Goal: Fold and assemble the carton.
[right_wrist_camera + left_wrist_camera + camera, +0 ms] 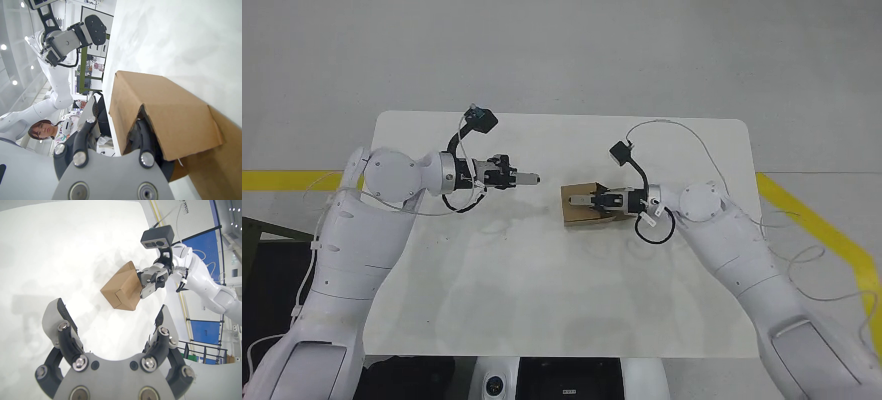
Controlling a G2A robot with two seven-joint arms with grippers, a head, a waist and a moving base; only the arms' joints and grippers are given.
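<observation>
A brown carton (577, 213) lies on the white table (542, 300) a little right of centre, partly folded, with one end open. My right gripper (585, 200) is at that open end and is partly open around the carton wall. In the right wrist view one finger (92, 108) is outside the carton (166, 113) and the other is inside, mostly hidden. The left wrist view shows the carton (121, 291) with the right gripper (142, 287) partly open at its edge. My left gripper (111, 311) hovers open and holds nothing, a short way left of the carton (527, 178).
Bare tabletop surrounds the carton on all sides but the right. The table's far edge (562, 114) runs behind both arms. Yellow floor tape (812, 215) passes beside the table on the right. Thin cables (682, 130) hang off the right arm above the table.
</observation>
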